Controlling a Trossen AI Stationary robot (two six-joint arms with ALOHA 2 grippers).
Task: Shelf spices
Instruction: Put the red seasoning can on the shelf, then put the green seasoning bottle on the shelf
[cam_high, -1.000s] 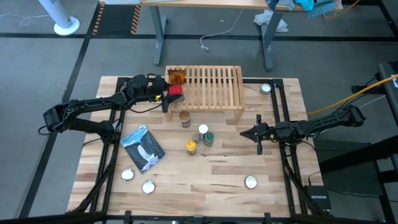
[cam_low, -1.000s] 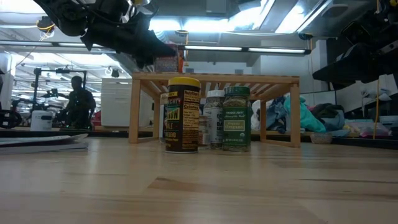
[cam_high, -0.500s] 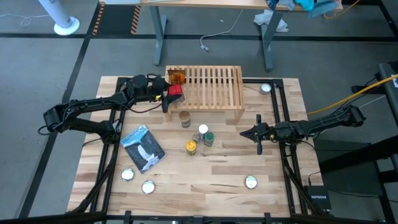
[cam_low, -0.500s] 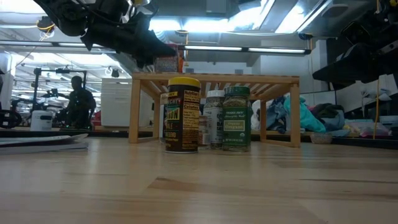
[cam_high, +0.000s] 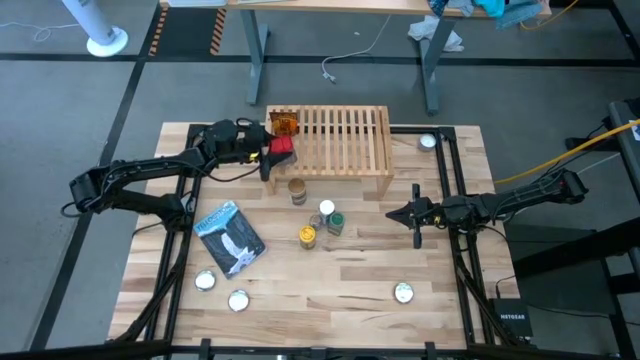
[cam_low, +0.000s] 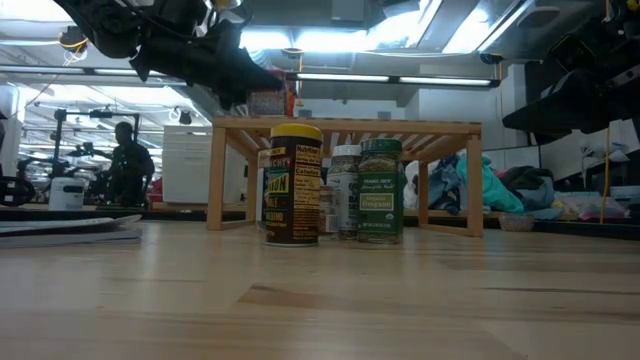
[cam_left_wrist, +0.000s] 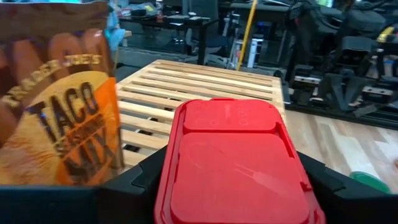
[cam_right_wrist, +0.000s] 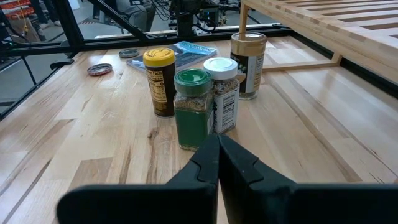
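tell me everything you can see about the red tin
The red tin is a small rectangular container with rounded corners and a glossy red lid split into a narrow panel and a larger one. It looks like plastic on top; its body is hidden. The left gripper is part open around it, a dark finger on each side. It sits at the left end of the shelf, lid up, just beside the orange packet standing on the slats. Whether its base rests on the slats cannot be seen.

Red tin (cam_left_wrist: 239, 165); orange packet (cam_left_wrist: 59, 102); light-wood shelf (cam_high: 345, 140); yellow-lidded jar (cam_right_wrist: 158, 81); green-lidded jar (cam_right_wrist: 193, 107); white-lidded jar (cam_right_wrist: 222, 93).
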